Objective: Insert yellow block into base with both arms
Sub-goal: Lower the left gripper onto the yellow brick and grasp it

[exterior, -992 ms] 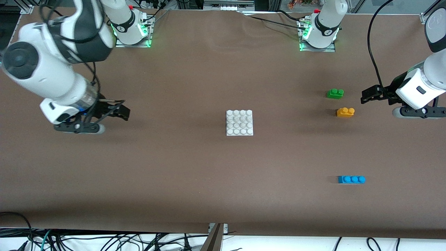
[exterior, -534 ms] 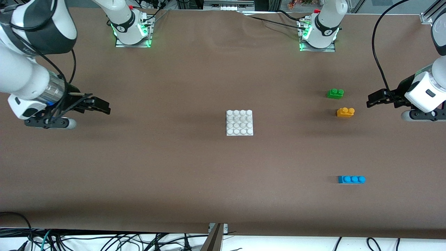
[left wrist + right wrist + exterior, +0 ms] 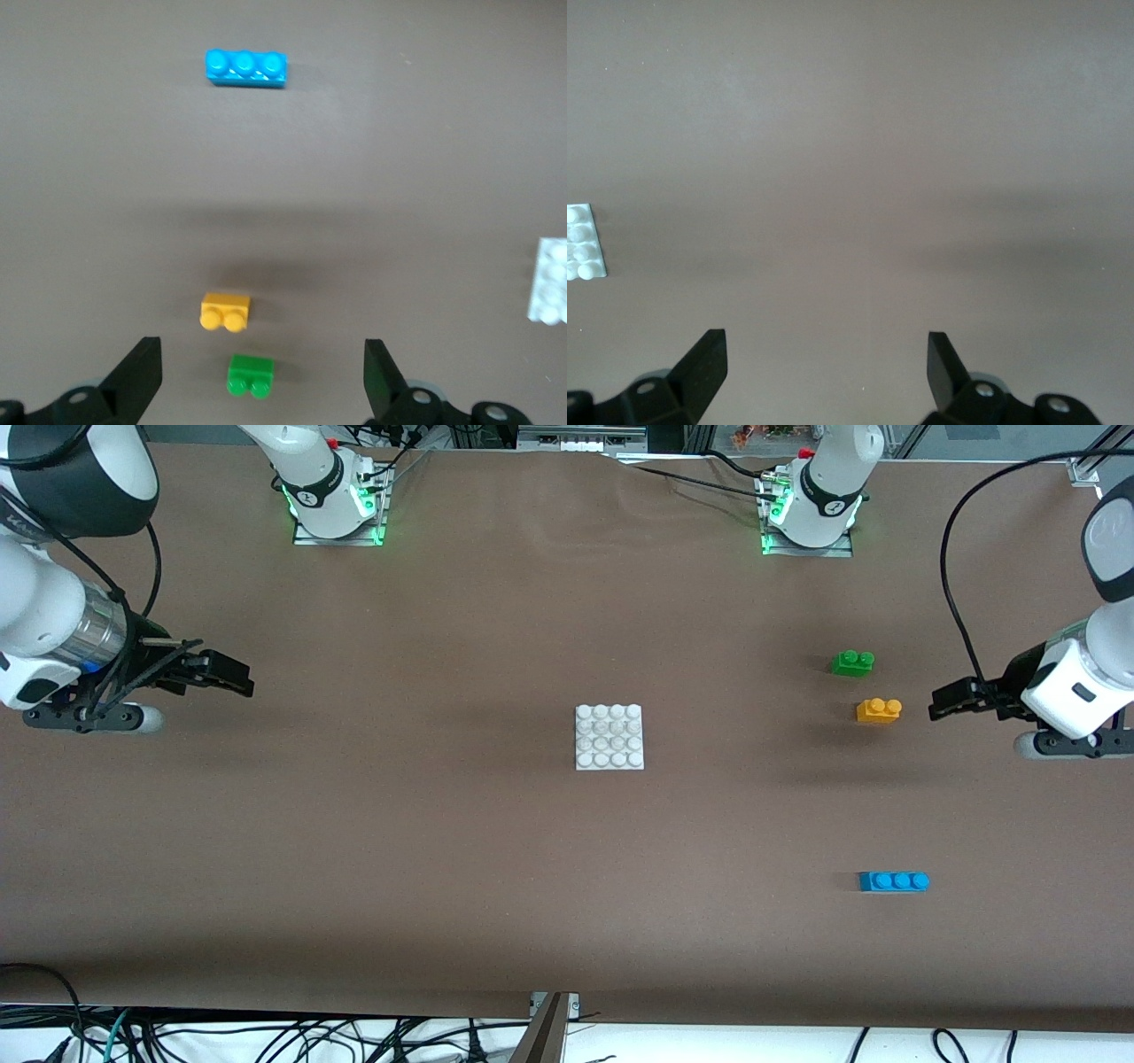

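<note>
A green brick (image 3: pixel 852 662) and blue brick (image 3: pixel 893 881) lie well apart.

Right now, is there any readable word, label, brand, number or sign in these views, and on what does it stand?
None can be read.
Yellow block, green brick, blue brick, base: bare plastic, no print.
Round marks on the arms' collars near their mounts: too small to read.
</note>
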Robot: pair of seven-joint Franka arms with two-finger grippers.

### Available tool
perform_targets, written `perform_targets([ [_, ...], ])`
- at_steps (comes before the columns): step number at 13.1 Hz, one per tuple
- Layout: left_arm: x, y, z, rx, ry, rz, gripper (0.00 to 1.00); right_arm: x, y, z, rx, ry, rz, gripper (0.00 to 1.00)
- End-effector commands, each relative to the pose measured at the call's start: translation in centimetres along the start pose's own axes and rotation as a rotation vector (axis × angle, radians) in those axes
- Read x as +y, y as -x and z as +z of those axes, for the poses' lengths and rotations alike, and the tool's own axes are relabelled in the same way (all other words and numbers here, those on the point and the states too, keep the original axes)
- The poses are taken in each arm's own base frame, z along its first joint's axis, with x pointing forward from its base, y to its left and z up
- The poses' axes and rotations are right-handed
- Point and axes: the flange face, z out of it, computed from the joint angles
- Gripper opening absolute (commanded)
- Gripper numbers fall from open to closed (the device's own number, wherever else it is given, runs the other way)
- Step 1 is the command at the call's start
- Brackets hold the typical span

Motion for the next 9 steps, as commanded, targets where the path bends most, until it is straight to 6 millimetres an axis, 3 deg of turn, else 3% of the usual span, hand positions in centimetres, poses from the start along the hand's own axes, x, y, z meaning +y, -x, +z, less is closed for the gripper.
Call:
perform_targets([
  [1, -1.4, -1.2, 3.4, -0.03, -0.039, 0.005, 1.0, 0.8, 0.8, -0.5, 0.001, 0.016, 0.004, 1.0],
  [4, -2.5, 0.0, 8.4, -0.061, -0.051, -0.001, 1.0, 0.6, 0.8, -0.3, -0.002, 0.018, 0.003, 1.0],
  [9, -4.6, 4.0, 16.7, -0.076, -0.053, 0.118, 1.0, 0.6, 0.6, -0.4, 0.004, 0.021, 0.004, 1.0],
])
